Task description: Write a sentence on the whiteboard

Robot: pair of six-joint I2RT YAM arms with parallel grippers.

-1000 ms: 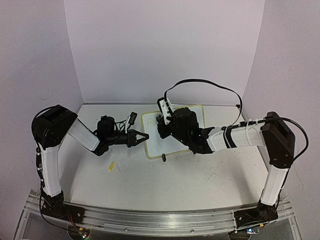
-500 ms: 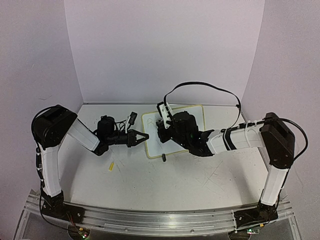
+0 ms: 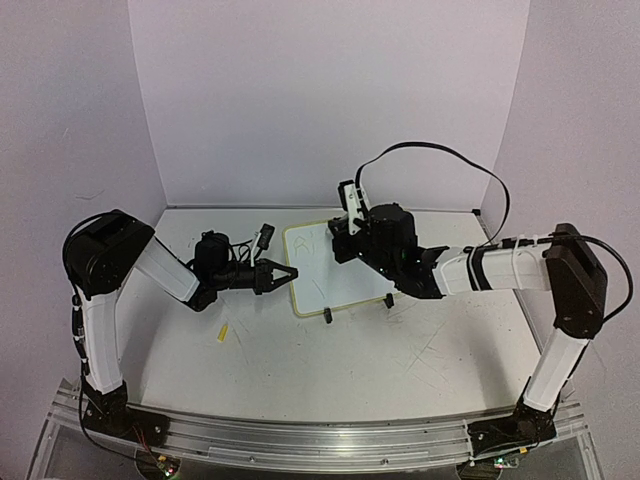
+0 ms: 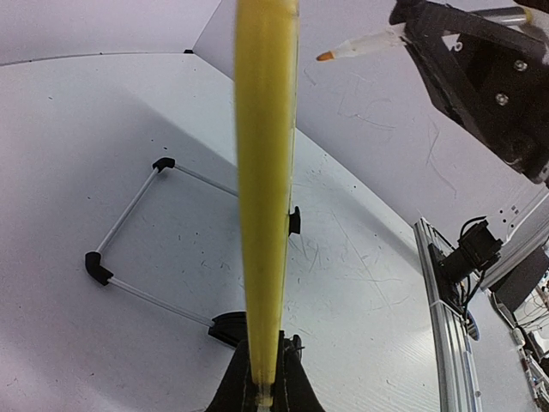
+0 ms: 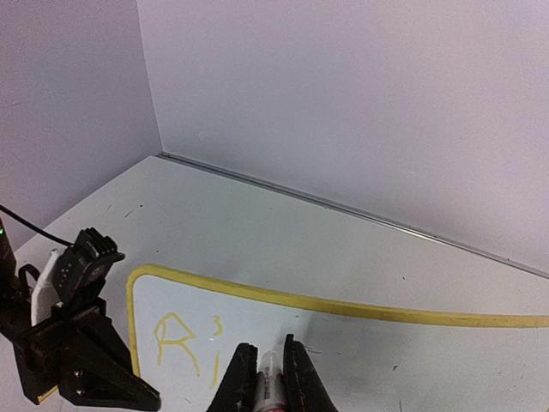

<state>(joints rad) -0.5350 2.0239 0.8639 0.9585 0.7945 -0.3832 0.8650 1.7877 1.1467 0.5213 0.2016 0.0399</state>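
Observation:
The whiteboard [image 3: 325,285] stands propped up mid-table, white with a pale yellow rim and two black clip feet [image 3: 326,316] at its near edge. Yellow letters [image 5: 176,342], an "R" and an "i", sit near its top left corner. My left gripper [image 3: 292,272] is shut on the board's left rim, which shows as a yellow strip [image 4: 266,189] running up from the jaws [image 4: 264,388]. My right gripper [image 3: 338,243] hovers over the board's upper middle, shut on a marker [image 5: 268,382]. The marker's orange tip [image 4: 326,57] shows in the left wrist view, raised off the board [image 5: 403,360].
A small yellow scrap [image 3: 222,333] lies on the table near the left arm. A thin wire frame with black corners [image 4: 97,268] rests beside the board's edge. Walls close off the back and both sides; the metal rail [image 3: 320,440] runs along the front.
The right arm has swung right and toward the back, uncovering the board's left part with the letters. The left arm and the board have stayed put.

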